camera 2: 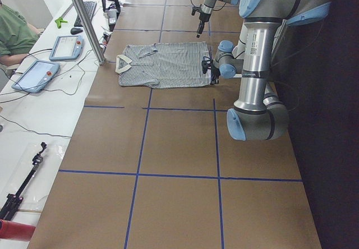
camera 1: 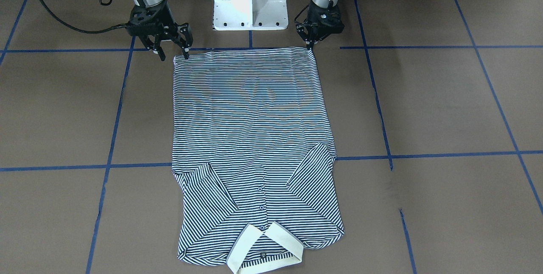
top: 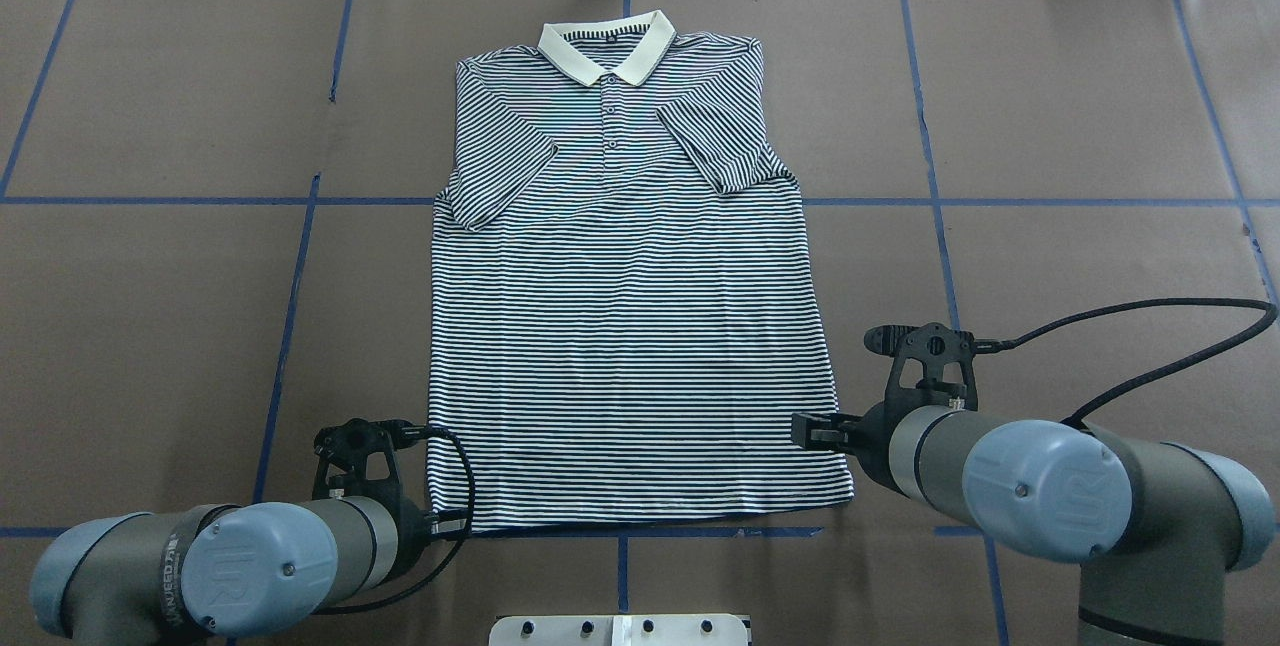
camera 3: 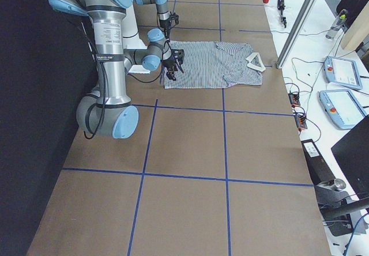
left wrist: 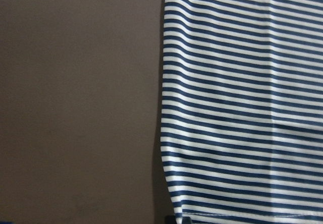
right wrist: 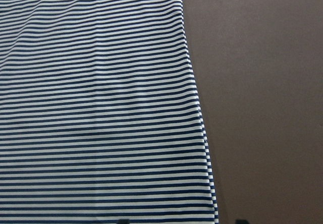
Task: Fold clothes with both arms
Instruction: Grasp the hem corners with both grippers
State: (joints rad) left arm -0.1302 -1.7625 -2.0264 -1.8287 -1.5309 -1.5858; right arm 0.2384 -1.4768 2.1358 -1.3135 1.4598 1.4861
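Note:
The striped polo shirt (camera 1: 250,117) lies flat and face up on the brown table, with its cream collar (top: 605,51) at the far side and both sleeves folded in over the chest. The hem is toward the robot. In the front-facing view my left gripper (camera 1: 312,45) has its fingers together, pinching the hem corner on that view's right. The left wrist view shows that corner (left wrist: 174,204) just above the fingertips. My right gripper (camera 1: 173,54) stands open over the other hem corner, with its fingertips (right wrist: 123,220) either side of the shirt's edge (right wrist: 202,133).
The white pedestal base (camera 1: 250,2) stands between the arms just behind the hem. Blue tape lines (camera 1: 424,47) cross the brown table. In the left view a side bench holds tablets (camera 2: 64,47) beside a metal post (camera 2: 84,19), and a person in green (camera 2: 14,33) sits there.

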